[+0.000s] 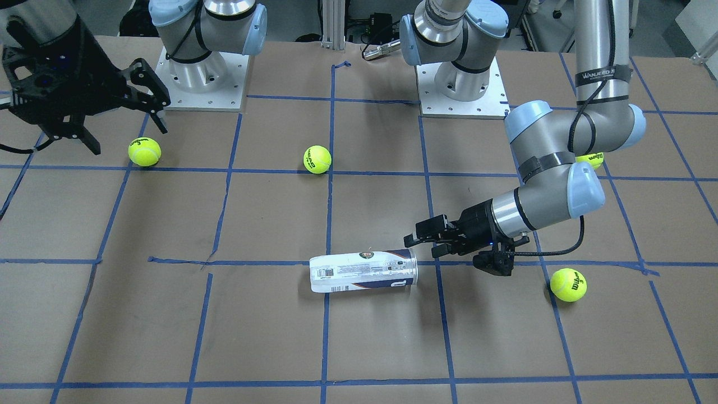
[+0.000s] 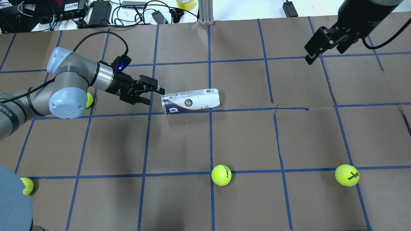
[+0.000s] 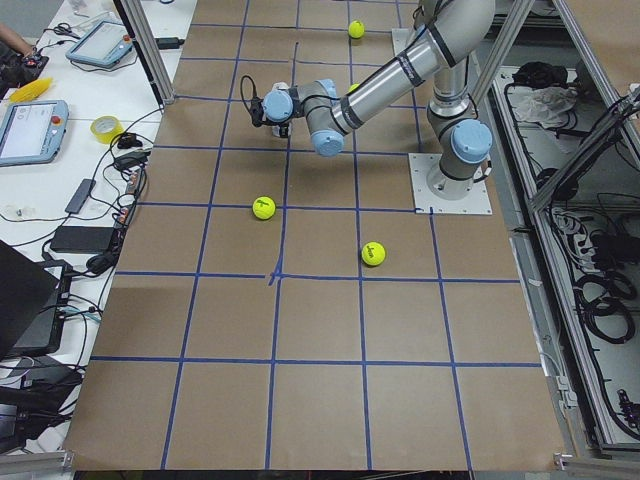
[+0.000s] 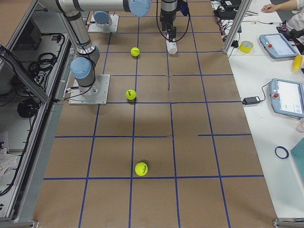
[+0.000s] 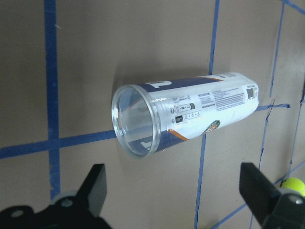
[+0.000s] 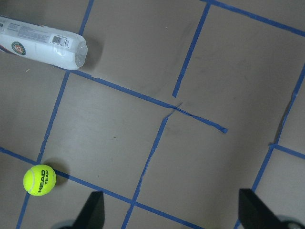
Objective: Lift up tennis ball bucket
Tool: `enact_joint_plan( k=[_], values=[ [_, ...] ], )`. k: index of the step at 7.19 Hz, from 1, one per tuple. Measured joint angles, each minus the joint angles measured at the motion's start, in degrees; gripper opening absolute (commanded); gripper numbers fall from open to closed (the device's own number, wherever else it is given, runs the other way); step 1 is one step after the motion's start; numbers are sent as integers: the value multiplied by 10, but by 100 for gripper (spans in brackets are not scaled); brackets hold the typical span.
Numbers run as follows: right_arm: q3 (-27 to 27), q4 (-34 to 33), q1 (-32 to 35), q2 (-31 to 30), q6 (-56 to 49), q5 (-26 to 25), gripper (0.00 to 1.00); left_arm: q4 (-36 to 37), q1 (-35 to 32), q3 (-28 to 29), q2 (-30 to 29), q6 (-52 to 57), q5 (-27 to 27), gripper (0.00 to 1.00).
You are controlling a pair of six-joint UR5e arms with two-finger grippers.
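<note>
The tennis ball bucket (image 1: 363, 271) is a clear tube with a white and navy label. It lies on its side near the table's middle and looks empty; it also shows in the overhead view (image 2: 191, 100). Its open, clear-rimmed mouth (image 5: 136, 121) faces my left gripper (image 2: 155, 97). That gripper is open and empty, low over the table, a short way off the mouth and not touching it. My right gripper (image 2: 324, 54) is open and empty, raised at the far right. In its wrist view the tube's closed end (image 6: 43, 45) shows at the upper left.
Several yellow-green tennis balls lie loose on the brown, blue-taped table: one mid-front (image 2: 221, 175), one front right (image 2: 346, 175), one front left (image 2: 26, 186), one under the left arm (image 2: 89, 99). Cables and electronics (image 2: 99, 12) lie past the far edge.
</note>
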Motion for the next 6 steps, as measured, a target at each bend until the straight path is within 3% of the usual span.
enact_joint_plan(
  k=[2,3,4,5,6],
  values=[
    [0,-6,37,-6,97,-48,100,12,-15,0,-24,-6,-19,99],
    [-4,-4,43,-20,148,-60,100,23,-28,1,-33,-14,-26,72],
    [-5,-1,45,-31,183,-63,100,37,-37,1,-42,-25,-29,12],
    [-5,12,48,-40,214,-63,100,46,-41,2,-48,-35,-29,0],
    [-7,33,56,-47,245,-63,100,50,-44,6,-50,-60,-28,0]
  ],
)
